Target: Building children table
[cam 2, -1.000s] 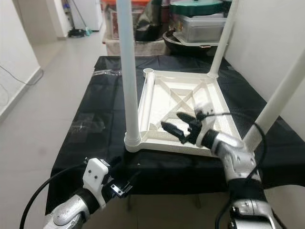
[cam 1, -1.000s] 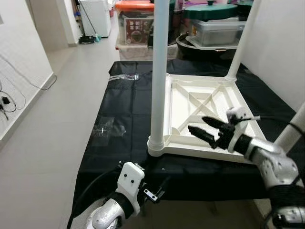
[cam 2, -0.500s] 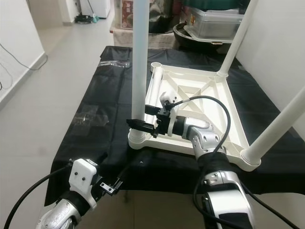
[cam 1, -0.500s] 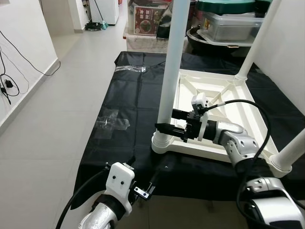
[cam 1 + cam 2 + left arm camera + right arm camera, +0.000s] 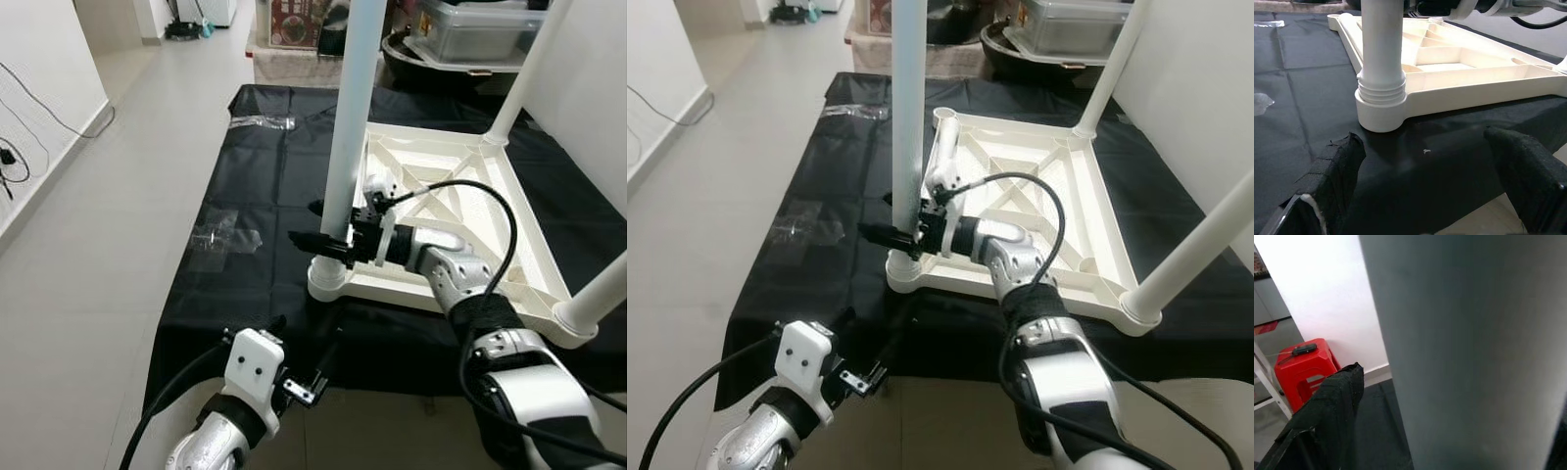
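— Where's the children's table?
— The upturned white table [image 5: 460,201] lies on the black-covered surface [image 5: 265,196], its near corner by the front edge.
— The claws?
— The right claw [image 5: 315,225] straddles the near leg [image 5: 351,117], fingers spread, not clamped. The left claw [image 5: 1425,186] hangs open off the front edge.

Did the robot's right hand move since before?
Yes. The right gripper was over the middle of the upside-down table top; it went toward the robot's left, and its fingers now sit around the near table leg.
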{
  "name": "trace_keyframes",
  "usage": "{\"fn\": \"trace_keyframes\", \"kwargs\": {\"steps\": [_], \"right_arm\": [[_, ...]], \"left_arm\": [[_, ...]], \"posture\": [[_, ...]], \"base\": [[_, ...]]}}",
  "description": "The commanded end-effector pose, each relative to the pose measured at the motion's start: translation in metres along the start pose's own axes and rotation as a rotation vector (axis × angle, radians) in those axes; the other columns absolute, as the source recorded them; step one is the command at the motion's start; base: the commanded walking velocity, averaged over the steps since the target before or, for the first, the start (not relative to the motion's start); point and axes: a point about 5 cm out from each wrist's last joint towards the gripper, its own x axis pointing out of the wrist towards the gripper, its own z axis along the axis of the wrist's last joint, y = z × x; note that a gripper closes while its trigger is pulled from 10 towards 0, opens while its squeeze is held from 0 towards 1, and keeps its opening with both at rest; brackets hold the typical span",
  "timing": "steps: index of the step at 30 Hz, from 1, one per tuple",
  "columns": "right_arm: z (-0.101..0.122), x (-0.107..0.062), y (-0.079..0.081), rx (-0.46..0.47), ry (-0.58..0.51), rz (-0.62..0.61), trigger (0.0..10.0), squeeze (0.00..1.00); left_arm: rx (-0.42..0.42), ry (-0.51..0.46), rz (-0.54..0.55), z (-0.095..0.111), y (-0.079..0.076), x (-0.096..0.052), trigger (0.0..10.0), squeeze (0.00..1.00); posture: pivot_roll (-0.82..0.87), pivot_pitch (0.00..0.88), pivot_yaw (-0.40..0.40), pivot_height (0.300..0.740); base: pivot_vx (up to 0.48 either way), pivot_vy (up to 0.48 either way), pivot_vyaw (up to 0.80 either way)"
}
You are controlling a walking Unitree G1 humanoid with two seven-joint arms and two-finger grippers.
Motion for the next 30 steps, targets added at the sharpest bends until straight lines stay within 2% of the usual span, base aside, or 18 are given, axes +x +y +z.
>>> {"fn": "trace_keyframes", "kwargs": {"steps": [1, 15, 16, 17, 18, 19, 21, 22, 23, 24, 25, 26, 27, 28, 29, 30], "right_arm": [[-0.001, 0.003, 0.000, -0.013, 0.013, 0.006, 0.0, 0.00], [-0.015, 0.008, 0.002, -0.014, -0.020, -0.098, 0.0, 0.00], [-0.018, 0.005, 0.000, -0.021, -0.037, -0.179, 0.0, 0.00], [-0.018, 0.005, 0.000, -0.021, -0.037, -0.179, 0.0, 0.00], [-0.021, 0.001, -0.003, -0.024, -0.041, -0.275, 0.0, 0.00], [-0.021, 0.001, -0.003, -0.024, -0.041, -0.275, 0.0, 0.00], [-0.026, -0.011, -0.012, -0.036, -0.043, -0.515, 0.0, 0.00], [-0.031, -0.024, -0.020, -0.017, -0.037, -0.741, 0.0, 0.00], [-0.031, -0.024, -0.020, -0.017, -0.037, -0.741, 0.0, 0.00], [-0.039, -0.046, -0.027, -0.016, -0.012, -1.064, 0.0, 0.00], [-0.041, -0.054, -0.027, -0.029, 0.001, -1.164, 0.0, 0.00], [-0.041, -0.054, -0.027, -0.029, 0.001, -1.164, 0.0, 0.00], [-0.044, -0.061, -0.024, -0.034, 0.010, -1.261, 0.0, 0.00], [-0.044, -0.061, -0.024, -0.034, 0.010, -1.261, 0.0, 0.00], [-0.047, -0.067, -0.017, -0.002, 0.008, -1.397, 0.0, 0.00], [-0.047, -0.067, -0.017, -0.002, 0.008, -1.397, 0.0, 0.00]], "left_arm": [[0.000, 0.024, 0.005, -0.003, -0.001, -0.002, 10.0, 0.00], [-0.001, 0.037, -0.005, -0.005, 0.000, -0.001, 10.0, 0.00], [0.000, 0.040, -0.007, -0.006, 0.001, -0.001, 10.0, 0.00], [0.000, 0.040, -0.007, -0.006, 0.001, -0.001, 10.0, 0.00], [0.001, 0.042, -0.010, -0.007, 0.001, 0.000, 10.0, 0.00], [0.001, 0.042, -0.010, -0.007, 0.001, 0.000, 10.0, 0.00], [0.003, 0.045, -0.014, -0.008, 0.002, 0.000, 10.0, 0.00], [0.005, 0.047, -0.017, -0.009, 0.002, 0.001, 10.0, 0.00], [0.005, 0.047, -0.017, -0.009, 0.002, 0.001, 10.0, 0.00], [0.007, 0.049, -0.022, -0.010, 0.003, 0.002, 10.0, 0.00], [0.008, 0.049, -0.023, -0.011, 0.004, 0.002, 10.0, 0.00], [0.008, 0.049, -0.023, -0.011, 0.004, 0.002, 10.0, 0.00], [0.009, 0.050, -0.024, -0.011, 0.004, 0.003, 10.0, 0.00], [0.009, 0.050, -0.024, -0.011, 0.004, 0.003, 10.0, 0.00], [0.012, 0.050, -0.028, -0.011, 0.004, 0.003, 10.0, 0.00], [0.012, 0.050, -0.028, -0.011, 0.004, 0.003, 10.0, 0.00]], "posture": [[0.15, 0.153, -0.084, 0.740], [0.14, 0.133, -0.075, 0.740], [0.14, 0.122, -0.072, 0.740], [0.14, 0.122, -0.072, 0.740], [0.13, 0.116, -0.072, 0.740], [0.13, 0.116, -0.072, 0.740], [0.13, 0.110, -0.068, 0.740], [0.12, 0.102, -0.063, 0.740], [0.12, 0.102, -0.063, 0.740], [0.11, 0.095, -0.059, 0.740], [0.11, 0.095, -0.059, 0.740], [0.11, 0.095, -0.059, 0.740], [0.11, 0.094, -0.057, 0.740], [0.11, 0.094, -0.057, 0.740], [0.11, 0.083, -0.058, 0.740], [0.11, 0.083, -0.058, 0.740]], "base": [[0.000, 0.000, 0.00], [0.000, 0.000, 0.00], [0.000, 0.000, 0.00], [0.000, 0.000, 0.00], [0.000, 0.000, 0.00], [0.000, 0.000, 0.00], [0.000, 0.000, 0.00], [0.000, 0.000, 0.00], [0.000, 0.000, 0.00], [0.000, 0.000, 0.00], [0.000, 0.000, 0.00], [0.000, 0.000, 0.00], [0.000, 0.000, 0.00], [0.000, 0.000, 0.00], [0.000, 0.000, 0.00], [0.000, 0.000, 0.00]]}}
